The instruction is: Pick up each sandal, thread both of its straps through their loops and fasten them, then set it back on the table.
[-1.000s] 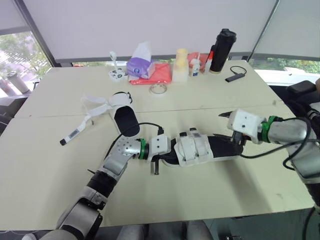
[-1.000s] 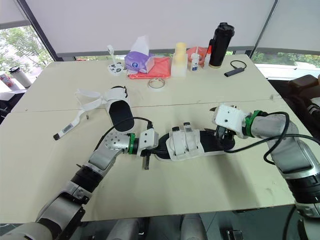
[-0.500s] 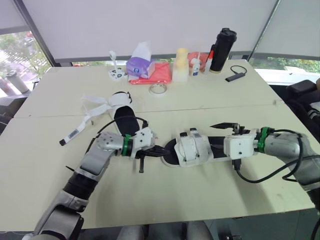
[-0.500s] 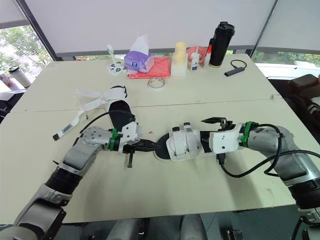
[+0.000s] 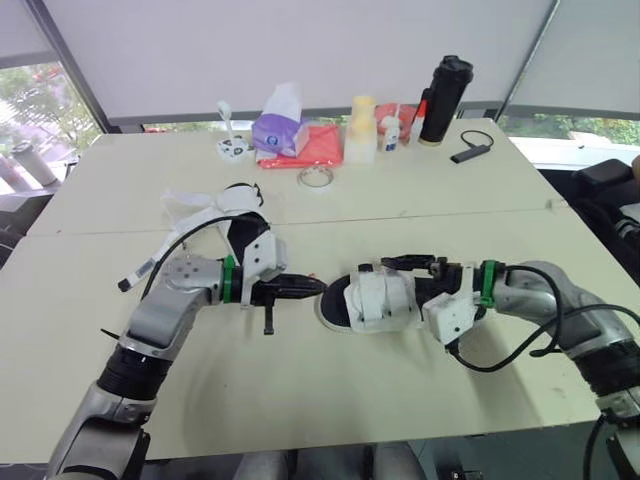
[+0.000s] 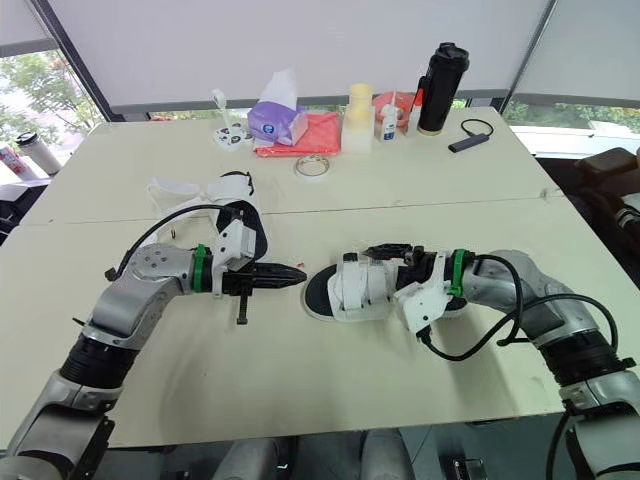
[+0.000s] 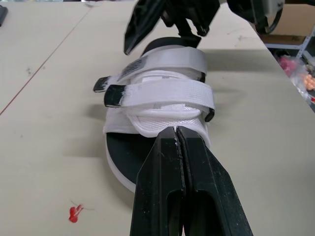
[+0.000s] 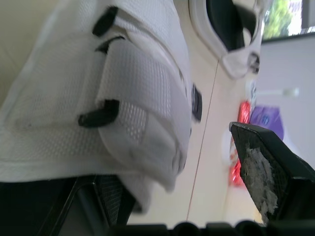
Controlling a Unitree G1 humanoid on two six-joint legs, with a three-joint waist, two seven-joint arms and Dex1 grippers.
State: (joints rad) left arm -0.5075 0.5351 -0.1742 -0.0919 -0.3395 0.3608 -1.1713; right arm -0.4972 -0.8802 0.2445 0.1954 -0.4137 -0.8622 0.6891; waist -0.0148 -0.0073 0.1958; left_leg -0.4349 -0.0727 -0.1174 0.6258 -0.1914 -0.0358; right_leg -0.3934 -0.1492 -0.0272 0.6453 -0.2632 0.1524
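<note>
Fastened white sandal with black footbed is seen lying flat mid-table, nearer the front edge, toe toward the left edge. Both white straps are laid across the upper and look closed down.

Left gripper is clenched on nothing, fingers pressed together. The tips are aimed at the toe end, just beside it; contact cannot be confirmed.

Right gripper is released, its fingers spread wide. One is held above the heel side of the sandal and the other sits low beside the sole.

A second white sandal with loose unthreaded straps is seen toward the back-left. A purple tissue box and a black flask are lined up along the back edge.
</note>
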